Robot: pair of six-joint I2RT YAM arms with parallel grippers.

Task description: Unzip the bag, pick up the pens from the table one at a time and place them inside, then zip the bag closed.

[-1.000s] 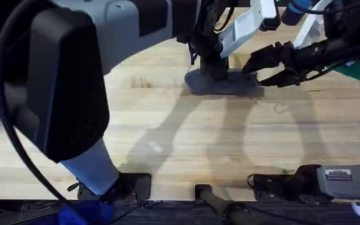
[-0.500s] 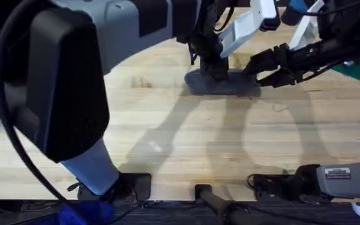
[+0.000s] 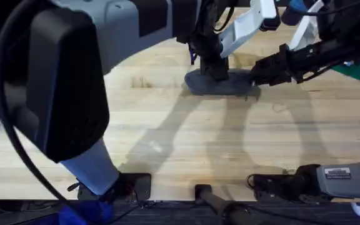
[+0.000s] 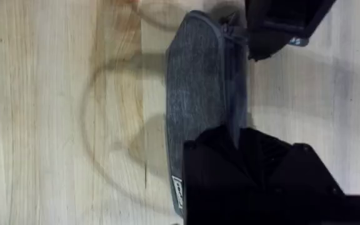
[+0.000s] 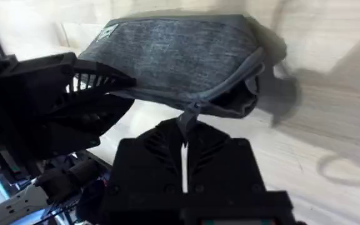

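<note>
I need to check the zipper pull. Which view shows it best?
The right wrist view: the pull tab hangs close above the right hand, closed on it. The left wrist view shows it small; overhead, it's hidden.

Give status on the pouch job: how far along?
Done: nothing I can confirm; I cannot tell whether the pens are inside. In hand: the left gripper clamps the bag, and the right gripper pinches the pull tab at a gaping end. Left: zipper travel, at least.
</note>
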